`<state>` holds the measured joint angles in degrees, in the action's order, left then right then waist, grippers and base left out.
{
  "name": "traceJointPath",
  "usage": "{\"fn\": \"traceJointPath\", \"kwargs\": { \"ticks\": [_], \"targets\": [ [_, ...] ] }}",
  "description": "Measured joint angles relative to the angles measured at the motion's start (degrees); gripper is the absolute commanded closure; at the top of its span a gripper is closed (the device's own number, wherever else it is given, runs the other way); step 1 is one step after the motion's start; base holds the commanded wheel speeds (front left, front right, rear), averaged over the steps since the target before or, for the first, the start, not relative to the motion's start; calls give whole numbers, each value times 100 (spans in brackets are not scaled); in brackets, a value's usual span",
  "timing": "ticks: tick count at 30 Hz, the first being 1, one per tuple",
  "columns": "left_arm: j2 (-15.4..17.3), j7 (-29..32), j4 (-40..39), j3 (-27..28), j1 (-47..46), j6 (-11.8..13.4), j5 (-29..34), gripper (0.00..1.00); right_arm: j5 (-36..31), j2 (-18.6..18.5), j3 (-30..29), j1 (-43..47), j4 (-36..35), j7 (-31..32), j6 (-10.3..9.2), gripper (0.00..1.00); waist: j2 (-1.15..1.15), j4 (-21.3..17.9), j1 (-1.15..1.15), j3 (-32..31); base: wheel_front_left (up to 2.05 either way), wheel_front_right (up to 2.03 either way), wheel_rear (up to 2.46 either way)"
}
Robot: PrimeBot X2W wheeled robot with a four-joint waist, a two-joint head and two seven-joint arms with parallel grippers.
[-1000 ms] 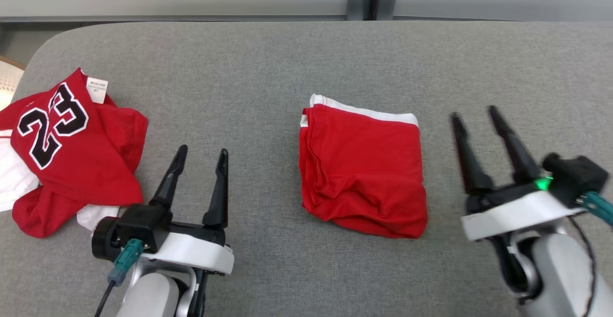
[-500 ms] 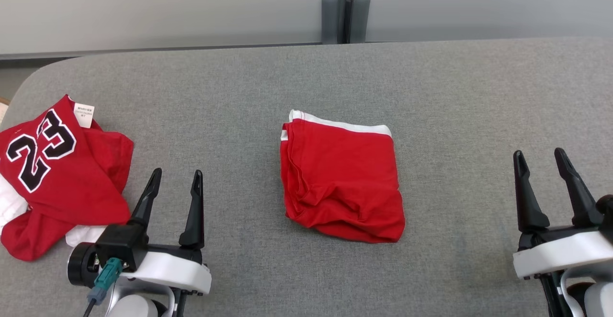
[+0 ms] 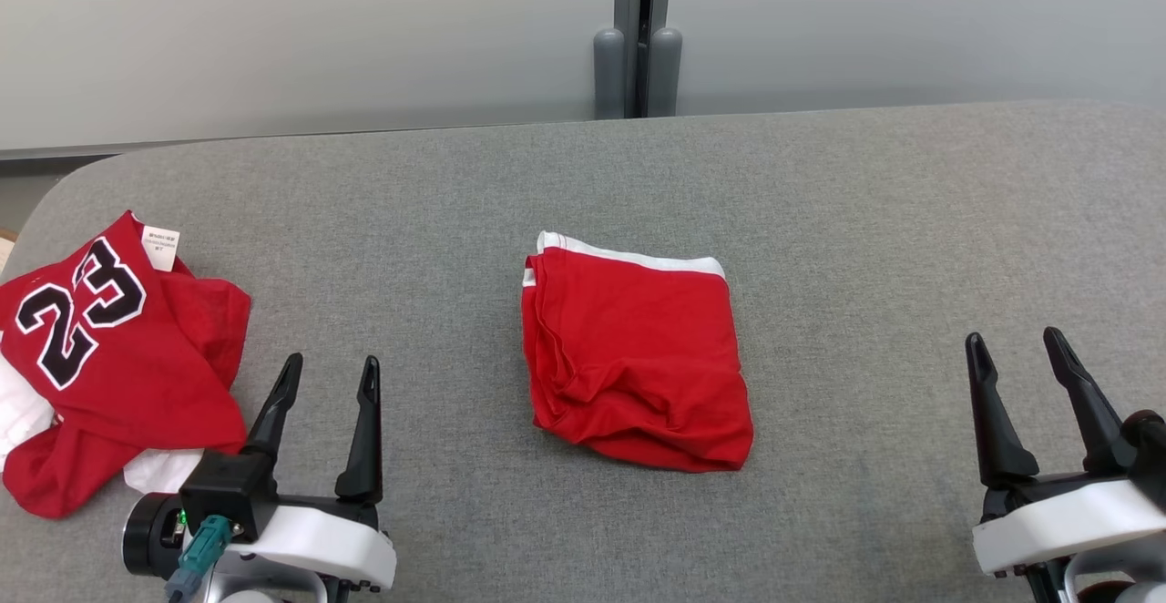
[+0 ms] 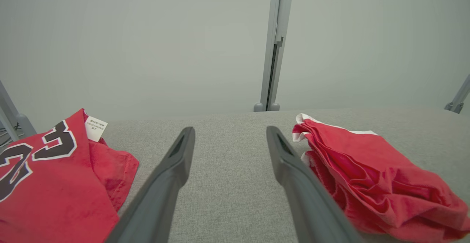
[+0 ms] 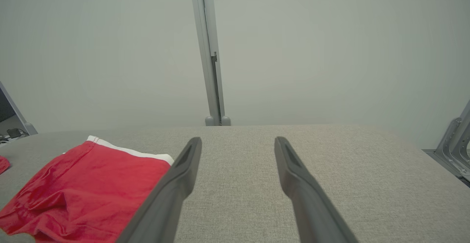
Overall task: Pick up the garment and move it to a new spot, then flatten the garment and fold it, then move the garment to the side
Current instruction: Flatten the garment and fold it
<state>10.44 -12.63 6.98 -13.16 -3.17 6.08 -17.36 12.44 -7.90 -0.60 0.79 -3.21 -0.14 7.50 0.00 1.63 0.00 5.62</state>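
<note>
Both wide, empty: our left gripper [image 3: 331, 362] beside jersey [image 3: 118, 348], surface [image 3: 820, 202] left edge; right gripper [image 3: 1013, 337] well apart from centred garment [image 3: 633, 357].

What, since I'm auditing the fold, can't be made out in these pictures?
- Number 23 jersey: left part cut off by head view's edge.
- Its label: print too small, head view.
- Folded red garment: lower layers hidden under its top layer; one corner behind a finger of the right pincer, right wrist view.
</note>
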Motion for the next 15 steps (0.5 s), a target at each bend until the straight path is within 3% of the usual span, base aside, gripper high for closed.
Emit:
{"fn": "traceJointPath", "kwargs": {
  "ticks": [15],
  "targets": [
    [11, 1, -31, -68, -44, 23, -32, 0, -5, 3, -48, 10, -63, 64, 0, 0, 0, 101, 0, 67, 0, 0, 0]
  ]
}}
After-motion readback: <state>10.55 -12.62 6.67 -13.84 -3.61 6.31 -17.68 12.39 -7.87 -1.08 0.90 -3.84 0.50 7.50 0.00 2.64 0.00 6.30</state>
